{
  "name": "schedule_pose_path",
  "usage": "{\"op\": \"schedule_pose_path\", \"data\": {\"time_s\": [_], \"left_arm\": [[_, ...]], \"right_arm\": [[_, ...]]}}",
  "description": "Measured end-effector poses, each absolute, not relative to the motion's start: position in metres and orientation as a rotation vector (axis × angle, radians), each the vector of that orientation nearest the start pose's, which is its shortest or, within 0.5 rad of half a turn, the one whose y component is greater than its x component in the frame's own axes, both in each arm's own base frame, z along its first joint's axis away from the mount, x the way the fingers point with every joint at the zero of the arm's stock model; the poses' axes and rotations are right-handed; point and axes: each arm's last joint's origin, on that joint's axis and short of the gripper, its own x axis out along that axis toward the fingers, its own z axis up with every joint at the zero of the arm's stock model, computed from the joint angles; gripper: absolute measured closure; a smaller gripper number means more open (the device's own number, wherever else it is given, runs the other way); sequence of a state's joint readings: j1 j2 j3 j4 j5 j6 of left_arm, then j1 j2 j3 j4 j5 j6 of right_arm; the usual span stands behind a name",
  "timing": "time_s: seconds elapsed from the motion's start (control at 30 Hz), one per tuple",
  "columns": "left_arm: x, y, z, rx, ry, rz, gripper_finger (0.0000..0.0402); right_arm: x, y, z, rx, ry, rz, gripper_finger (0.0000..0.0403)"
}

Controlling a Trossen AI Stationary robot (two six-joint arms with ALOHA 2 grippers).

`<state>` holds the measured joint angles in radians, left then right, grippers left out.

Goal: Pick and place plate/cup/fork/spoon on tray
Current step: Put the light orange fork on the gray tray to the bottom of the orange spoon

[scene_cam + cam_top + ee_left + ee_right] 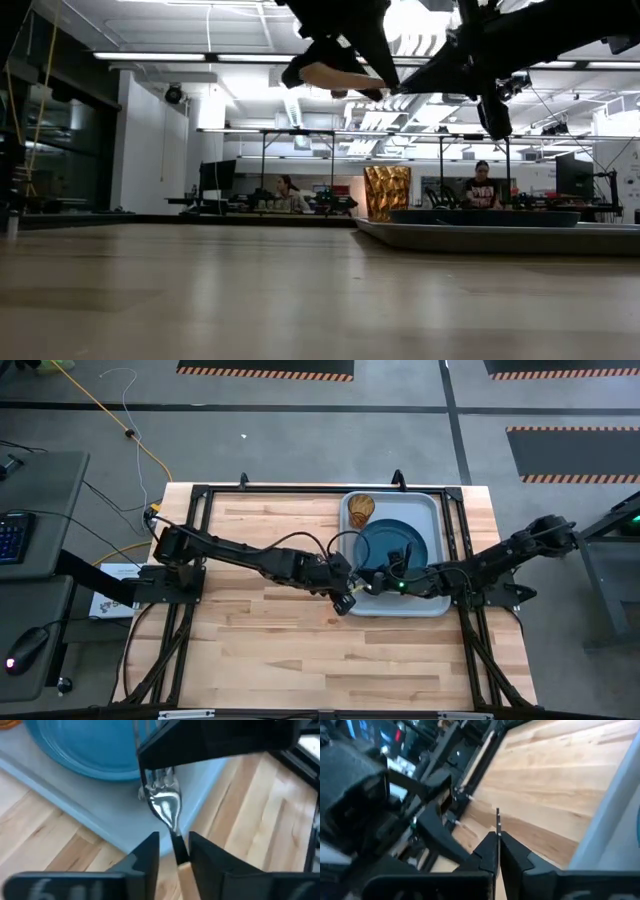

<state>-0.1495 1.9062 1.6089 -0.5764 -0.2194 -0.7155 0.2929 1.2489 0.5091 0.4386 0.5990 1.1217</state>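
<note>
Fork: the fork (166,807) is hanging in the air over the near-left corner of the tray (432,506), off the worktop (260,650), with one gripper at each end.
Left gripper: the left gripper (347,597) is reaching in from the left and grasping the fork by its orange handle.
Right gripper: the right gripper (368,582) is coming in from the right and clenching on the fork's metal end.
Left wrist view only: the silver head is showing here, narrowing to a neck that is running down between the left arm's two dark fingers (150,855). What look like tines are disappearing under the right gripper's black body.
Right wrist view only: a thin sliver of metal (497,817) is sticking out past the pressed-together fingers, with the left arm (365,800) looming dark just behind it.
Low view only: both grippers are hanging well above the worktop, and the pale handle (335,76) is showing in the left one.
High view only: the two grippers are meeting tip to tip at the tray's edge, but the fork itself is too small to make out there.
Plate: the plate (395,548) is lying in the tray.
Cup: the cup (361,508) is standing in the tray's far-left corner, just beside the plate.
In the way: the right arm is stretching across the tray's near side and covering part of the plate.
Room: two people (290,190) are sitting at desks far behind the worktop.
</note>
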Motion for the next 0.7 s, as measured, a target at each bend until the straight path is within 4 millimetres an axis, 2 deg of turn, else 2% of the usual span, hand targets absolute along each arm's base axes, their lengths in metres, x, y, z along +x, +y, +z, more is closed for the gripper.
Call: {"op": "schedule_pose_path", "data": {"time_s": [0.07, 0.27, 0.37, 0.43, 0.5, 0.6, 0.7], "left_arm": [[0.412, -0.053, 0.272, -0.507, 0.808, 0.327, 0.0285], [0.378, -0.041, 0.328, -0.495, 0.736, 0.244, 0.0250], [0.355, -0.037, 0.362, -0.431, 0.614, 0.276, 0.0247], [0.339, -0.037, 0.385, -0.375, 0.511, 0.319, 0.0247], [0.327, -0.041, 0.398, -0.328, 0.404, 0.347, 0.0246], [0.311, -0.046, 0.404, -0.307, 0.287, 0.330, 0.0246], [0.299, -0.048, 0.397, -0.344, 0.185, 0.278, 0.0246]], "right_arm": [[0.235, 0.053, 0.207, 0.955, 0.115, -0.422, 0.0401], [0.205, 0.037, 0.225, 0.851, 0.258, -0.377, 0.0402], [0.189, 0.029, 0.248, 0.781, 0.377, -0.295, 0.0402], [0.184, 0.024, 0.272, 0.705, 0.484, -0.233, 0.0402], [0.179, 0.020, 0.289, 0.593, 0.651, -0.188, 0.0402], [0.182, 0.015, 0.311, 0.420, 0.850, -0.074, 0.0402], [0.194, 0.010, 0.318, 0.284, 1.020, 0.075, 0.0402]]}}
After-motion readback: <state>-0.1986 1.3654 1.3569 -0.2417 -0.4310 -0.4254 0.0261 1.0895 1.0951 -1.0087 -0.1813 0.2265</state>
